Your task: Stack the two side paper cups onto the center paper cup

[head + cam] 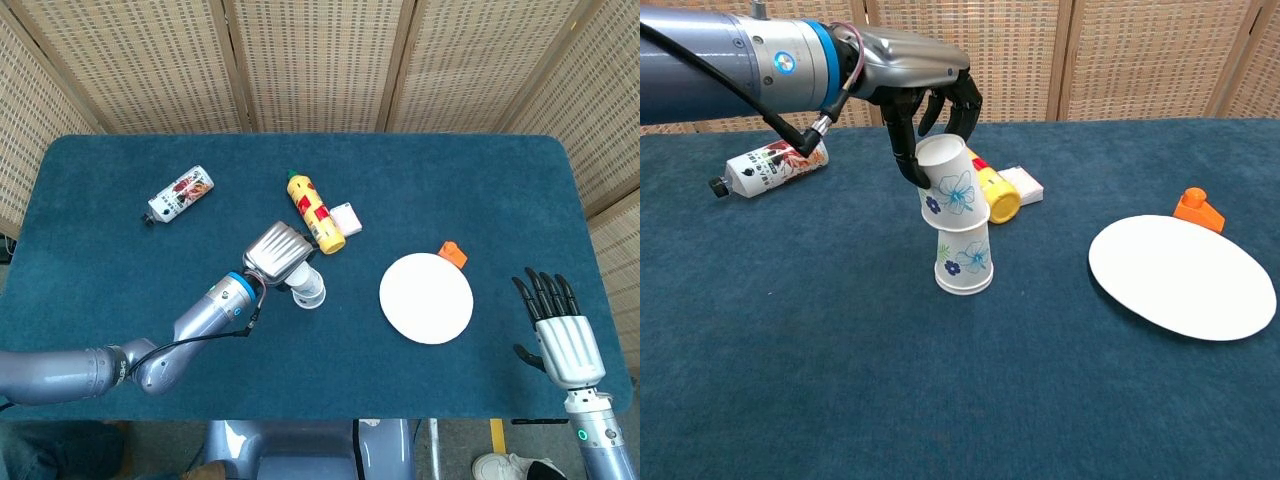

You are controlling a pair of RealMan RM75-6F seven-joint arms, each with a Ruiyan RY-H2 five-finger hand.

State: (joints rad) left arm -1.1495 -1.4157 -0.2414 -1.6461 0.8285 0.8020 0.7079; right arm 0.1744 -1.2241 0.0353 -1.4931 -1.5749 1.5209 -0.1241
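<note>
My left hand holds an upside-down white paper cup with a blue flower by its base. That cup sits tilted over the top of the center paper cup, which stands upside down on the blue table. The held cup's rim overlaps the center cup's top. My right hand hangs open at the table's right front edge, holding nothing. No third paper cup shows in either view.
A yellow bottle lies just behind the cups beside a small white box. A white plate and an orange piece lie to the right. A labelled bottle lies at the far left.
</note>
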